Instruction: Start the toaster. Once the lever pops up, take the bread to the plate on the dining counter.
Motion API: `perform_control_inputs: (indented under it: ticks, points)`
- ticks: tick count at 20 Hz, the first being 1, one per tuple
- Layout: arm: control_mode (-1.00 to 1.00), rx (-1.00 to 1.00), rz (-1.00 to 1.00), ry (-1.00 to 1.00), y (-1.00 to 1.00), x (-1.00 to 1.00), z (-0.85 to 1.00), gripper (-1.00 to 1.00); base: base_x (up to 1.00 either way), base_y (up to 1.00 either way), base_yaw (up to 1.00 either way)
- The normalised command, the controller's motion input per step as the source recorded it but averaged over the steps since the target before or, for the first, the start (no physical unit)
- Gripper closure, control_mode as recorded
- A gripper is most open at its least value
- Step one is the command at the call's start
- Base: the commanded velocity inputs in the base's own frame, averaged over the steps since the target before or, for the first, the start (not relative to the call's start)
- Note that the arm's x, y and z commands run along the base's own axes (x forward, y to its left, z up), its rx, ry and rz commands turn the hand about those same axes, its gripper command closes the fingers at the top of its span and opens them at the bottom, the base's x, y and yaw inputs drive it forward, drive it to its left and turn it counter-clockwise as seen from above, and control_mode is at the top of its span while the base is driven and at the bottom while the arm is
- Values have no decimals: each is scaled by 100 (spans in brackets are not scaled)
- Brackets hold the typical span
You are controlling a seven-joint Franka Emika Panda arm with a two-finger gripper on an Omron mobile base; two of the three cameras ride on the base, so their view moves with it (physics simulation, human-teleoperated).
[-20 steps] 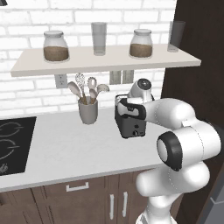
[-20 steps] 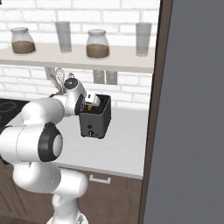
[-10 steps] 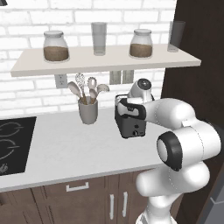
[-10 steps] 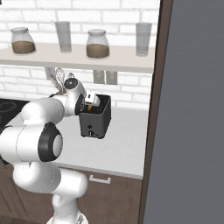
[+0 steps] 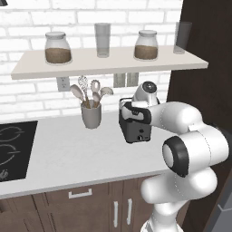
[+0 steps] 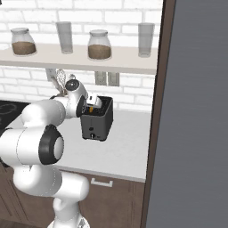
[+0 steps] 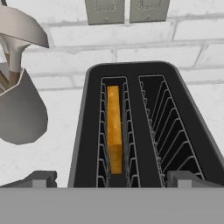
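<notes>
Toaster (image 5: 135,124), a small boxy dark grey-black two-slot appliance, stood on the white kitchen worktop (image 5: 77,156) below the brick wall's grey outlets (image 7: 124,9). A thin tan-yellow bread slice (image 7: 114,127) sat edge-up in its left slot as the hand view showed it; the other slot held nothing. The white arm's two-finger gripper (image 7: 111,178) hung just above the toaster's top, its dark fingers (image 7: 40,178) spread wide apart and grasping nothing. A grey utensil cup (image 5: 91,116) with spoons stood near, on the toaster's left.
</notes>
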Motion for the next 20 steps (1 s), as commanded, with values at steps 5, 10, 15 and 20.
perform_control_inputs:
  ticks: [5,10,15,20]
  points:
    - [-100,0,0,0,0,0,0,-100,0,0,0]
    - [-100,0,0,0,0,0,0,-100,0,0,0]
    - [-100,0,0,0,0,0,0,-100,0,0,0]
    - [-100,0,0,0,0,0,0,-100,0,0,0]
